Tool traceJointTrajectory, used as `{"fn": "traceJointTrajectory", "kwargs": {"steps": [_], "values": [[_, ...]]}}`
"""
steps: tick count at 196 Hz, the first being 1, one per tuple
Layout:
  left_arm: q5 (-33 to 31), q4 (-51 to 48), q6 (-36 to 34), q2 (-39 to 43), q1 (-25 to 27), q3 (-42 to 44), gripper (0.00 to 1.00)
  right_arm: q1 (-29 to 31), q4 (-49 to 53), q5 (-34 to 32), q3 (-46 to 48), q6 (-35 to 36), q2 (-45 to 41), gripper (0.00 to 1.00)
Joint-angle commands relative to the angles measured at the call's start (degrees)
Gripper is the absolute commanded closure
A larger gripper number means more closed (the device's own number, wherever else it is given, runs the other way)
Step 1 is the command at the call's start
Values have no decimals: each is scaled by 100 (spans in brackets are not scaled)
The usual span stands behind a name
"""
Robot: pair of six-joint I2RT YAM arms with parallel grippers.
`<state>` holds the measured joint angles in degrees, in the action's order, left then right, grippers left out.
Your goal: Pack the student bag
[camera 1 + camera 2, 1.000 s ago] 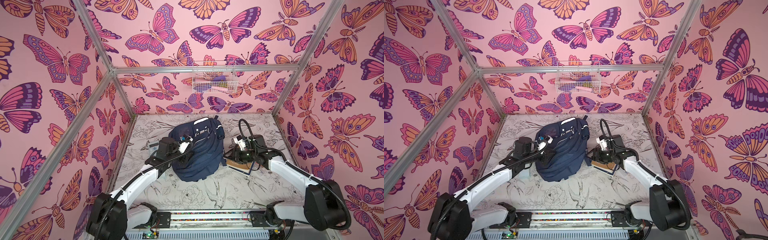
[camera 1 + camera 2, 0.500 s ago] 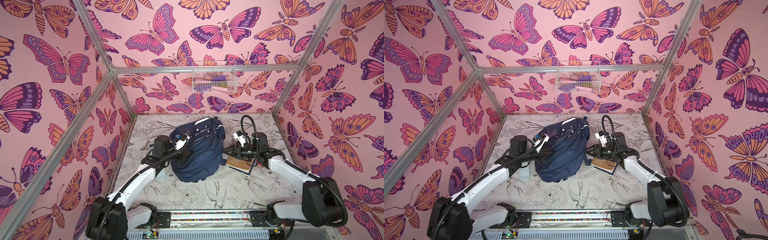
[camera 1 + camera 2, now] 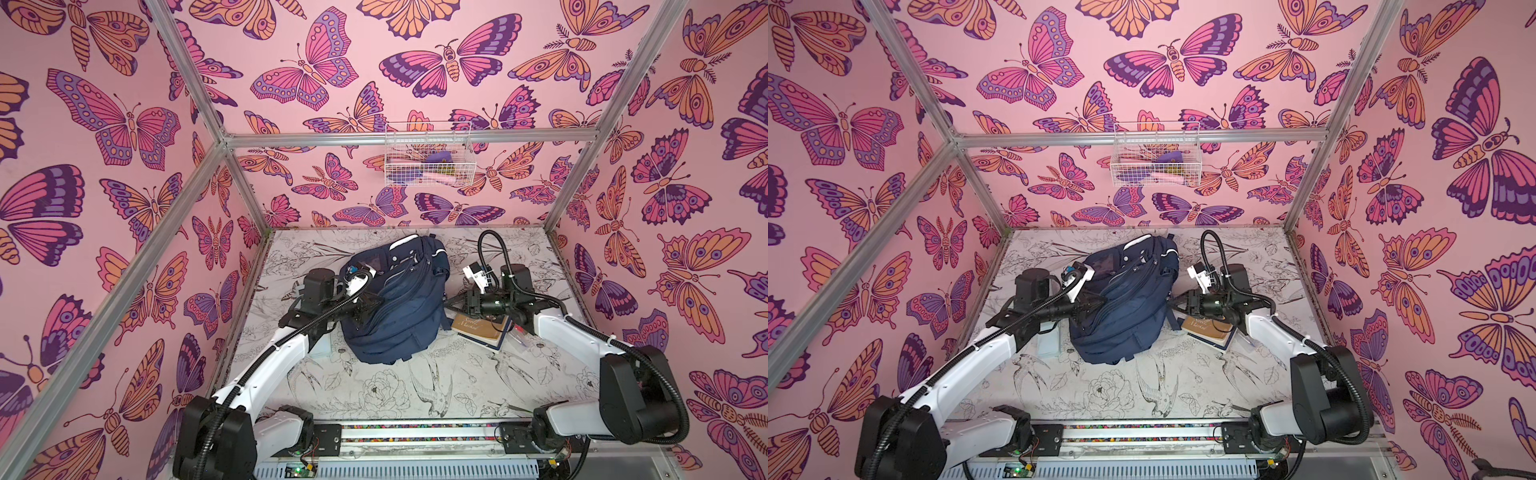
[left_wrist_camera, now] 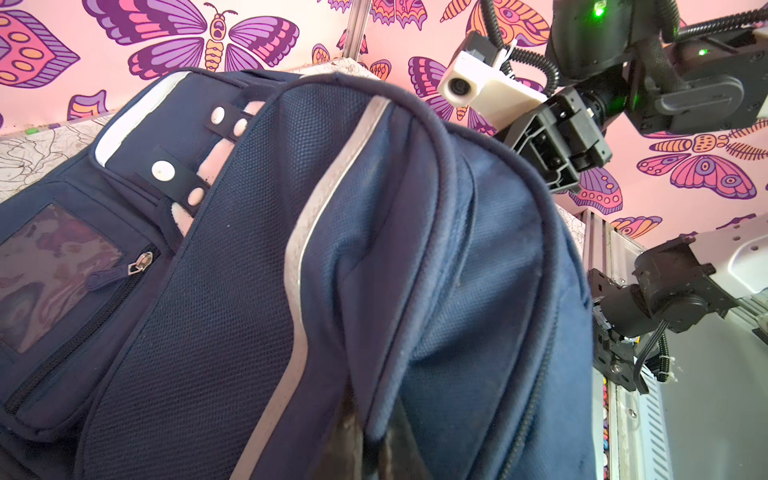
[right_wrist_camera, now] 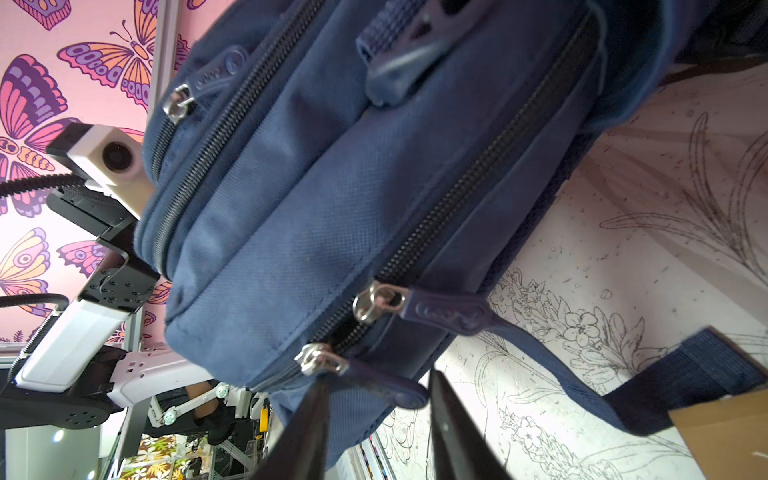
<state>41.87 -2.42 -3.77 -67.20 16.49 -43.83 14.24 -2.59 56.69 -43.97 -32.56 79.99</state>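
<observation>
My left gripper [image 4: 376,449] is clamped shut on a fold of the student bag [image 4: 374,249]. In the left wrist view the dark fingers [image 4: 351,440] pinch navy fabric right beside a grey reflective stripe [image 4: 303,291]. In both top views that gripper [image 3: 368,305] bites into the bag's left side, roughly halfway along it.

My right gripper [image 5: 376,415] is a different story: the jaws are apart, with a clear gap between the two black fingers [image 5: 307,436]. A navy zip pull [image 5: 386,390] on a silver slider lies across that gap right at the tips, and honestly I can't tell if either finger touches it. A second pull [image 5: 449,316] sits just beyond it on the same zip. From above, this gripper [image 3: 449,303] points straight at the bag's right side.

The bag [image 3: 399,316] lies slumped in the middle of the table [image 3: 415,395], a bit nearer the back edge than the front, with its top end toward the back. One loose strap [image 5: 685,374] trails off onto the tabletop.

Just right of the bag, under my right wrist, there's a brown-covered book [image 3: 478,330] lying on a dark blue one, between the bag and the table's right edge. Up on the back wall hangs a white wire basket [image 3: 428,153] with some pink and purple stuff in it, but I can't make out what.
</observation>
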Motion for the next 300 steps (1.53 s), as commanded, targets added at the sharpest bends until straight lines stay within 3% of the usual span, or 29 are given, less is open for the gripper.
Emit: {"fn": "traceJointTrajectory", "kwargs": {"steps": [1,53,77,153,170,183,202,263,300], "values": [[429,568,8,234,-40,-295,100,-35,-87,123,-209,148,0,70],[314,549,-32,207,-48,-266,100,-28,120,102,-268,248,-36,87],[283,545,-62,159,-58,-283,100,-32,314,45,-332,346,-113,90],[401,570,-10,84,-65,-358,100,120,124,176,-612,170,348,76],[408,576,7,85,-66,-371,100,158,205,114,-613,259,388,66],[450,578,30,90,-62,-395,100,157,405,0,-656,435,373,52],[569,591,93,60,-66,-450,100,150,446,-18,-722,481,396,44],[636,618,155,5,-67,-484,100,162,-25,402,-764,201,669,47],[623,616,149,-45,-67,-495,100,160,-377,673,-759,-80,792,57]]}}
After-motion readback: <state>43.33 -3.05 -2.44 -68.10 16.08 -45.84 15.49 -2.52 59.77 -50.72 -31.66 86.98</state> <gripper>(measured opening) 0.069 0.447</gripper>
